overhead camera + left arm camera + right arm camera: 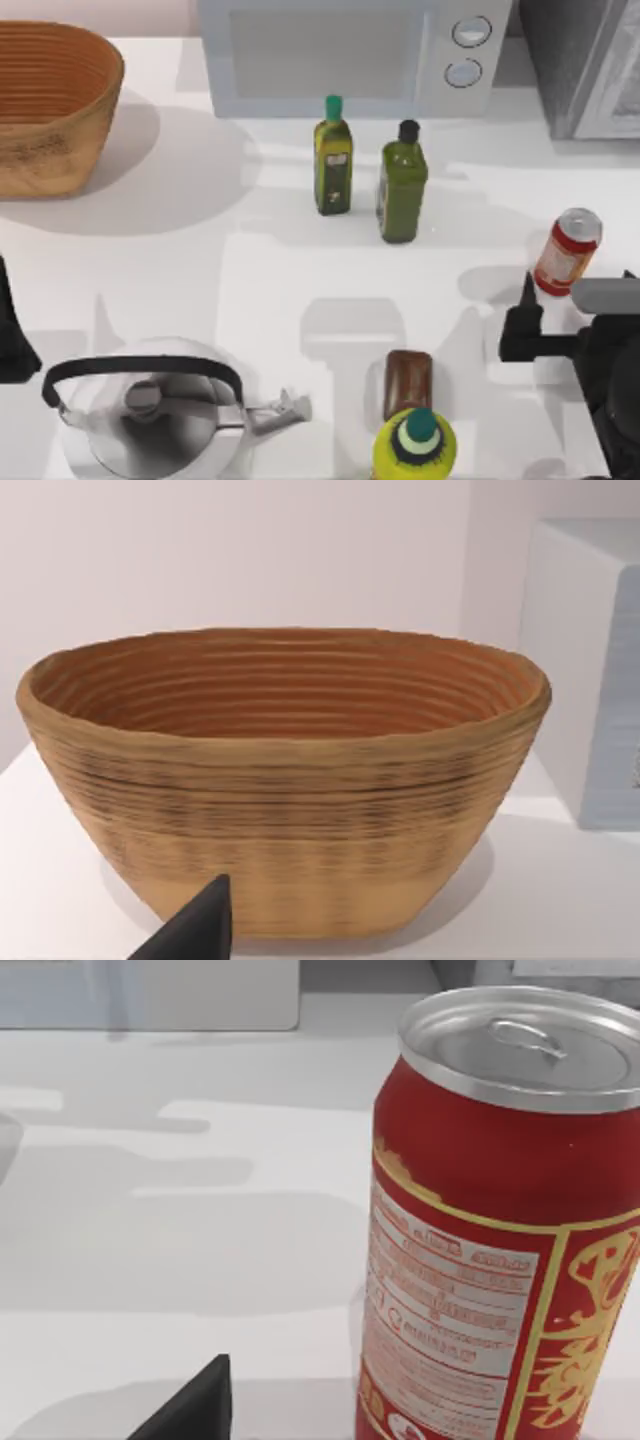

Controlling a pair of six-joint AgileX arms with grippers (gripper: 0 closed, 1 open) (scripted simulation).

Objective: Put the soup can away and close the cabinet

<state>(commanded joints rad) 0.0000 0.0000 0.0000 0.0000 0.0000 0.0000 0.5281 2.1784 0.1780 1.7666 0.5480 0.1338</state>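
Soup can (pixel 566 251): upright on the counter (pixel 250 270) at right, in front of the cabinet (pixel 575 60).
Right hand (pixel 560 315): just beside the can, fingers spread, holding nothing.
Grasp advice: centre the fingers on the can's mid-height before clenching.
Left hand (pixel 12 340): parked at left, grip cannot be told.

A rendered kitchen scene: a white table (pixel 300 290) carries a microwave (pixel 350 50) with two round knobs, two oil bottles (pixel 333 160) (pixel 402 185), a metal kettle (pixel 150 415) (black handle), a woven basket (pixel 50 105) and a dark speckled cabinet (pixel 585 60) at the far right.
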